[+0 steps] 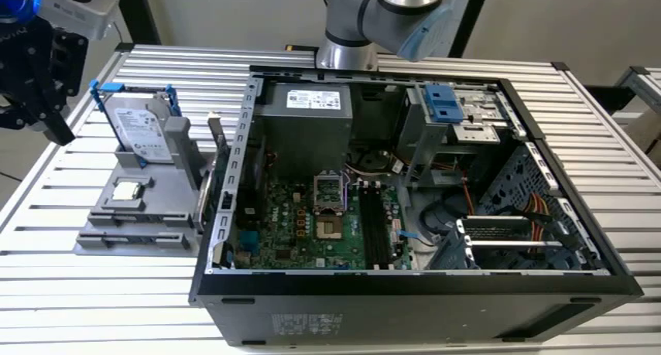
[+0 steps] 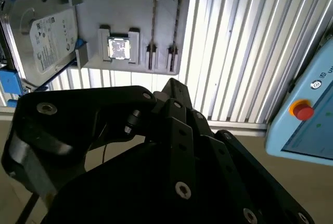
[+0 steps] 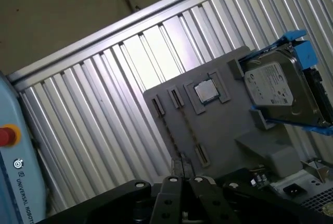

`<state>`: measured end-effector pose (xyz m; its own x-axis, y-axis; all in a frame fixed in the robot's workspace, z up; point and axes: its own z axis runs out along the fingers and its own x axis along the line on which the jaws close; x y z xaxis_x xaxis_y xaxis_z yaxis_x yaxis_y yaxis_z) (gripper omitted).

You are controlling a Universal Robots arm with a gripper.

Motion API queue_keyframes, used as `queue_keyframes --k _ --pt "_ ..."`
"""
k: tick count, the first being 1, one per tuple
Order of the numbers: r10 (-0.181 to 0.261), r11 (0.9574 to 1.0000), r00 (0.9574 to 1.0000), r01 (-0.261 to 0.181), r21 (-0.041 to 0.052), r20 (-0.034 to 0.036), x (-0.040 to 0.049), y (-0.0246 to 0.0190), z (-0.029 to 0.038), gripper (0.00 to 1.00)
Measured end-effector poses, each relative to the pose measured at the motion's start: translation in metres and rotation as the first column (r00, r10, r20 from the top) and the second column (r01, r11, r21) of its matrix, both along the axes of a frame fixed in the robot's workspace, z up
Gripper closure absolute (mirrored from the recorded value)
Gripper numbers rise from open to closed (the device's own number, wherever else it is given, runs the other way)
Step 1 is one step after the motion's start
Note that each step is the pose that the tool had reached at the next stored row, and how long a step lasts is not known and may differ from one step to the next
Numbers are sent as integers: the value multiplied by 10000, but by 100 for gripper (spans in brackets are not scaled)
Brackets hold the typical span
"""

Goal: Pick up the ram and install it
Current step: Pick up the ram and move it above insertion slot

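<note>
Gripper (image 3: 182, 171) is right up against the lens in both wrist views. Its black linkages converge to a point, with the fingers pressed together and nothing between them. In the exterior view the gripper (image 1: 54, 127) hangs at upper left, over the left edge of the slatted table (image 1: 104, 308), touching nothing and well apart from the parts. Below it is the gray holder (image 3: 223, 125). The ram (image 3: 169, 139) stands on edge in the holder's slot farthest from the chip (image 3: 206, 91), and shows as a thin dark line, not yet picked up. Its long axis follows the slot, crosswise to the line from the hard drive (image 3: 278, 86) to the chip, with its ends toward the holder's two sides. In the exterior view that end of the holder (image 1: 135, 247) is the near one and the slot runs left-right. As far as I can tell, that puts the ram roughly square to the motherboard's long black slots (image 1: 377, 223), which run near-far. The hard drive stands tilted in its blue frame at the holder's far end, with the chip flat between it and the slots. The open case (image 1: 413, 308) is just beside the holder on the exterior view's right, with the motherboard (image 1: 299, 231) on its floor. A light-blue pendant (image 2: 304, 112) with a red button sits off the table edge.
</note>
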<state>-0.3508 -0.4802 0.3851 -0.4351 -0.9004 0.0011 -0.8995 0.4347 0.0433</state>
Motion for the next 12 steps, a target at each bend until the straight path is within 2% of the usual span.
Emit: queue_keyframes --k 3,8,12 --pt "398 9992 9992 -398 0 1 0 1 -1 100" --pt "990 9951 9951 -990 0 3 0 4 -1 100" --pt "1445 9895 9895 -1445 -8 64 0 6 -3 100"
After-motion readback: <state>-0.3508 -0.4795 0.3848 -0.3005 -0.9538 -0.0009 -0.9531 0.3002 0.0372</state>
